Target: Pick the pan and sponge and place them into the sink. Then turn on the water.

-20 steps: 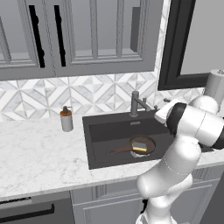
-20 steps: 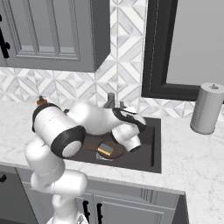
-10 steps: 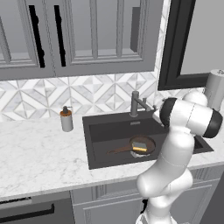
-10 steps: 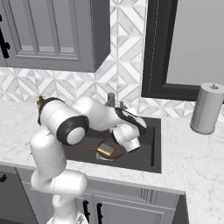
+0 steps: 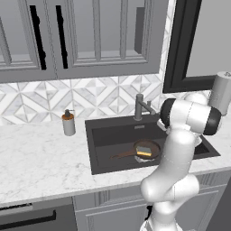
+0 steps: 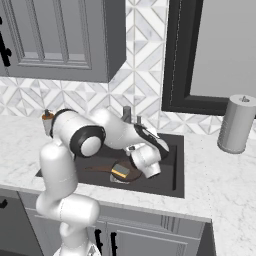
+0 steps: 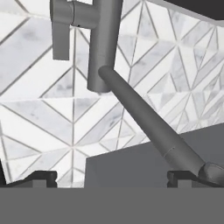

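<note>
A: Where are the pan and sponge?

B: We see the pan (image 5: 143,149) lying flat on the floor of the sink (image 5: 108,135), its thin handle pointing left. The sponge (image 5: 144,151) rests inside it, yellow body under its dark top. Both look delivered, so we judge only the water is left.

A: And the gripper?

B: The gripper (image 7: 111,177) faces the faucet (image 7: 103,43) closely, its two fingertips (image 7: 41,177) spread wide apart and holding nothing. The side lever (image 7: 61,30) sits up and left of the post, the spout (image 7: 153,127) slanting down to the right. We think the hand is lined up to reach that lever, though its exact distance is hard to judge. No stream falls from the spout.
</note>
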